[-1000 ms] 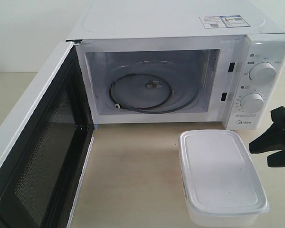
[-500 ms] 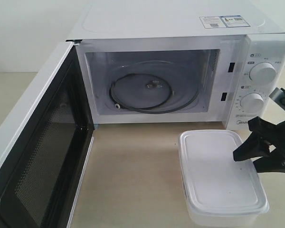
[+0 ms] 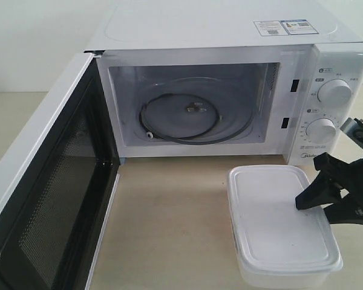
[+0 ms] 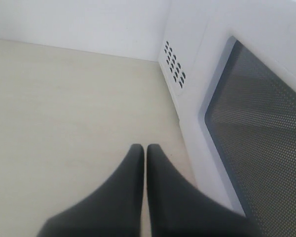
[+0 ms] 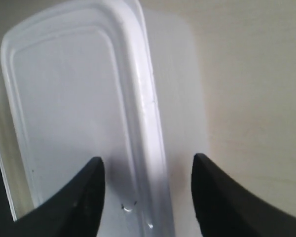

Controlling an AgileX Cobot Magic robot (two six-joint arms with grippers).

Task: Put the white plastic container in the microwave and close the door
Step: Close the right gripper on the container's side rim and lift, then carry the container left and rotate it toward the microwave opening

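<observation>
The white plastic container (image 3: pixel 282 225) lies lidded on the table in front of the microwave (image 3: pixel 230 78), below its dials. The door (image 3: pixel 45 199) hangs wide open at the left and the cavity holds only the glass turntable (image 3: pixel 190 118). My right gripper (image 3: pixel 314 205) is open over the container's right rim; in the right wrist view the container (image 5: pixel 84 108) has its rim between the spread fingers of the gripper (image 5: pixel 148 165), one over the lid, one outside. My left gripper (image 4: pixel 146 150) is shut and empty, beside the door's outer face (image 4: pixel 256 113).
The pale wooden tabletop (image 3: pixel 169 223) stretches between the open door and the container. The dials (image 3: pixel 334 92) stand just behind my right gripper. Vent holes (image 4: pixel 174 70) show on the microwave's side near my left gripper.
My right gripper came in from the right edge and now sits over the container's right rim, having dropped slightly in the last half second. Nothing else has moved.
</observation>
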